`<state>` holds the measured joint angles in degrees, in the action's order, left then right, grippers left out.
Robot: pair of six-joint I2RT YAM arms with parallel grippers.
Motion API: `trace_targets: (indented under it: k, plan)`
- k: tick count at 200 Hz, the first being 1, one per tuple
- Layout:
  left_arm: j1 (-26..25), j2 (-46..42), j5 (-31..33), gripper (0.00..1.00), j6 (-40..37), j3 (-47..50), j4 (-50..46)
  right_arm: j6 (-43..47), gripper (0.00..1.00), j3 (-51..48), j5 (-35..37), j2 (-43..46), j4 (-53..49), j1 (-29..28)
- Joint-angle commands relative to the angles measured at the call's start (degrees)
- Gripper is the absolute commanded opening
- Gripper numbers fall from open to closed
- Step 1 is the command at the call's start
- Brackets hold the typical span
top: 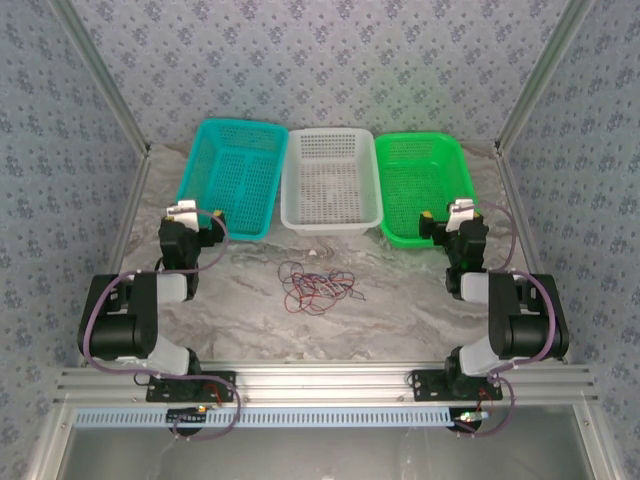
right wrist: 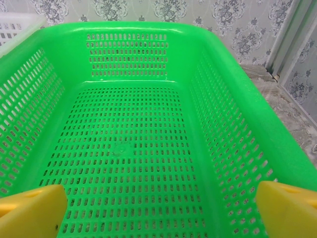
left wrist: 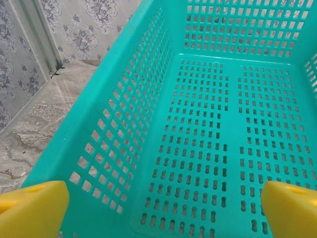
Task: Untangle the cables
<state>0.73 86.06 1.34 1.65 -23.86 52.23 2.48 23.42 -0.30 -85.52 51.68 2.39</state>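
Cables (top: 318, 288), thin red and dark wires in one loose tangle, are lying on the marbled desk (top: 400, 310) between the two arms, well apart from both sets of jaws. I am seeing the left jaws standing spread wide and pinching nothing, their yellow fingertips (left wrist: 29, 210) hanging at the near end of the teal basket (left wrist: 124, 124). The right jaws are standing just as wide and empty, yellow fingertips (right wrist: 290, 208) at the near end of the green basket (right wrist: 233, 114). A white basket (top: 330, 224) is sitting between those two, along the far side of the desk.
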Motion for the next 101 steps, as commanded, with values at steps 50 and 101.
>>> trace_targets:
  k: [50, 101]
  plan:
    - [-0.2, -0.6, 0.9, 0.99, -0.7, -2.5, -11.4, -1.0, 1.00, 0.6, -2.2, 1.4, -10.7, 0.4]
    - [-2.3, -12.7, 7.3, 0.96, 9.4, -14.1, -43.9, -4.2, 0.98, 8.8, -5.9, 11.6, -36.4, 0.0]
